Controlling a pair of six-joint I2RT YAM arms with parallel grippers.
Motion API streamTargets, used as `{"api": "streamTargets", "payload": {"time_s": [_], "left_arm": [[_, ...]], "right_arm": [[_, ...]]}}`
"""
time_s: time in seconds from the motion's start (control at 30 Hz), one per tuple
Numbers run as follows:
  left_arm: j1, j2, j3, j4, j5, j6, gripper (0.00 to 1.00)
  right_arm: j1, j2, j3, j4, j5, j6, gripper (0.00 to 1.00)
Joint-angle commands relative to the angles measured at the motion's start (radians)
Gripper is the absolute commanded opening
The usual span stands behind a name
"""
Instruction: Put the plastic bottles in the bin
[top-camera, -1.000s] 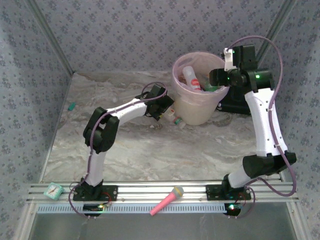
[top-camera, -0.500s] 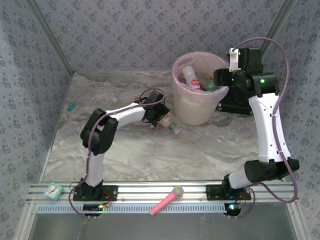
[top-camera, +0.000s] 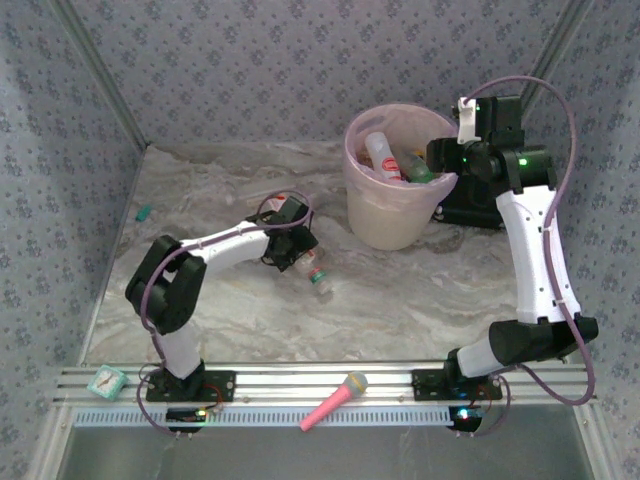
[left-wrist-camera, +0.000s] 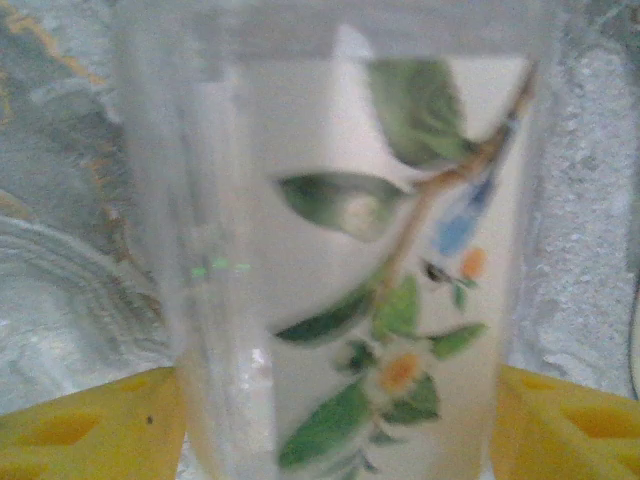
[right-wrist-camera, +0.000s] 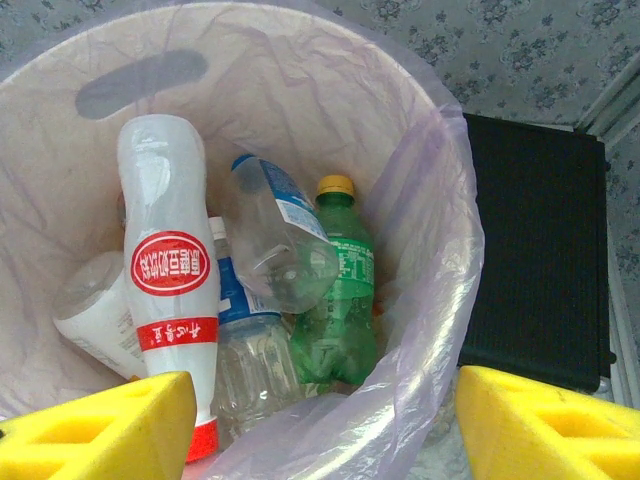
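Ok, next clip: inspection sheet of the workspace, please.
Surface: marbled tabletop, no spills seen.
Job's things: bin holds a green bottle and others; a clear bottle is outside it.
Clutter: pink microphone and teal clock on the near rail; black box beside the bin.
Hands: left hand around the clear bottle, grip unclear; right hand open over the bin.
Cables: purple cables along both arms, no snag seen.
Surroundings: patterned walls.

The top camera looks down from high behind the near edge over the whole table (top-camera: 400, 290). The left wrist camera faces a bottle (left-wrist-camera: 340, 260) (very close, blurred); the right wrist camera looks down into the bin (right-wrist-camera: 300, 70), which the top view shares.
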Motion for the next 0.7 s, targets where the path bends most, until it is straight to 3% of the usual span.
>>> {"api": "streamTargets", "payload": {"time_s": [0.0, 0.1, 0.2, 0.3, 0.43, 0.67], "left_arm": [[-0.004, -0.038, -0.010, -0.079, -0.031, 0.058, 0.91], [-0.036, -0.087, -0.016, -0.119, -0.062, 0.062, 1.00], [-0.100, -0.149, -0.053, -0.147, -0.103, 0.004, 1.00], [-0.165, -0.184, -0.127, -0.090, -0.077, -0.109, 1.00], [-0.231, -0.145, -0.159, 0.014, -0.040, -0.207, 0.99], [-0.238, -0.034, -0.087, 0.061, -0.054, -0.209, 0.95]], "right_arm": [[-0.007, -0.016, 0.004, 0.005, -0.009, 0.006, 0.70], [-0.006, -0.018, 0.006, 0.005, -0.010, 0.006, 0.71], [-0.004, -0.017, 0.002, 0.008, -0.011, 0.006, 0.70], [-0.004, -0.015, -0.002, 0.014, -0.013, 0.007, 0.70], [0.000, -0.011, -0.002, 0.019, -0.020, 0.006, 0.70], [0.012, -0.010, 0.017, 0.000, -0.014, -0.006, 0.70]]}}
